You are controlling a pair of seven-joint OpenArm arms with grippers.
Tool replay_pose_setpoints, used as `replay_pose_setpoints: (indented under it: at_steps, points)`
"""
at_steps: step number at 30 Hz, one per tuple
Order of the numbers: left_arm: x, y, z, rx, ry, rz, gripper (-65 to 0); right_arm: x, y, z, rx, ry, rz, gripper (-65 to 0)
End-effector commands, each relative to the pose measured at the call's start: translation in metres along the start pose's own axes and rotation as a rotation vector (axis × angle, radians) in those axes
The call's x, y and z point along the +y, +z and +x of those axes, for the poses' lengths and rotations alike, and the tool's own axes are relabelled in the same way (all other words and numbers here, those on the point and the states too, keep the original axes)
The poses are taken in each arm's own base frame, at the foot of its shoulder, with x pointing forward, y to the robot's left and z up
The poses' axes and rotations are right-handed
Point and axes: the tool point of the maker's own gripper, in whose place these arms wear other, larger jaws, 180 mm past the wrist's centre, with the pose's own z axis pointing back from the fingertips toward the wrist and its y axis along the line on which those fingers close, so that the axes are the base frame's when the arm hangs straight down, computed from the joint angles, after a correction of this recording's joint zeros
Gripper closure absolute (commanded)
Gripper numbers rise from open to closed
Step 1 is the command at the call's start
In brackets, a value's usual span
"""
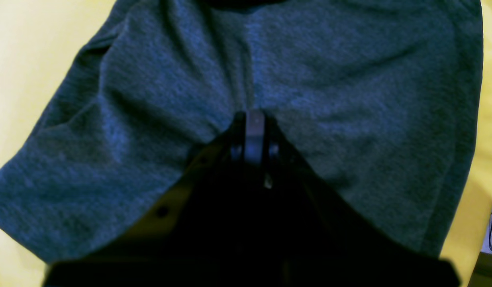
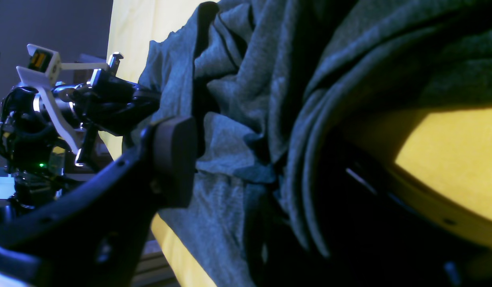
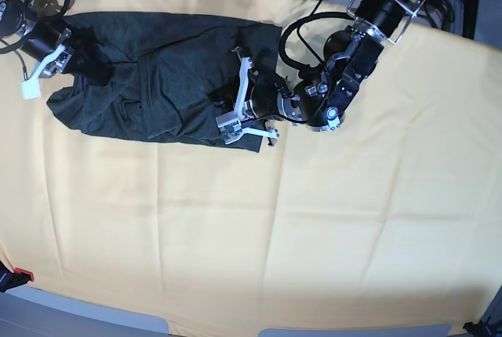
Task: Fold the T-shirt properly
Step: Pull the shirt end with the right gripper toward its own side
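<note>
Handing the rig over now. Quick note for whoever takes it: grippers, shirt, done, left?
Left gripper: shut, pinching the T-shirt at its edge nearest table centre.
Right gripper: fingers apart around bunched fabric at the shirt's far end; a real grip is unclear.
Shirt: rumpled, lying across the far part of the yellow cloth, spread between both arms.
Done: both ends reached.
Left: probably flatten it, then make all folds.

Bunched, deeply creased T-shirt [image 2: 246, 99] fills centre to 12 o'clock. At 9 o'clock, one dark pad of right claw [image 2: 265, 175] against fabric, jaws parted around folds. Yellow cloth [image 2: 449, 159] at 3 o'clock. Left claw [image 2: 150, 99] at 10 o'clock, touching shirt edge.
</note>
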Motion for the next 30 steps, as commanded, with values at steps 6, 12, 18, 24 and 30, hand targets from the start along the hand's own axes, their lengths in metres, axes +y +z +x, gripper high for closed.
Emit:
replay_pose_setpoints:
  at_steps: [6, 12, 18, 24, 30]
  points:
    - [0.006, 0.003, 0.002, 0.01, -0.02, 0.016, 0.0, -0.008, -0.002, -0.008, 0.092, 0.01, -0.043, 0.0]
    - [0.009, 0.006, 0.012, -0.011, -0.025, 0.013, 0.0, -0.004, -0.007, 0.021, 0.049, 0.064, -0.043, 0.0]
    - [0.007, 0.014, 0.043, -0.109, 0.007, -0.05, 0.0, -0.017, 0.003, 0.039, 0.08, 0.173, -0.185, 0.0]
    - [0.015, 0.022, 0.062, -0.139, -0.014, -0.051, -9.1, -0.031, 0.042, 0.066, 0.008, 0.251, -0.372, 0.0]
    - [0.023, 0.026, 0.066, -0.146, -0.022, -0.03, -17.8, -0.036, 0.085, 0.09, -0.064, 0.31, -0.503, 0.0]
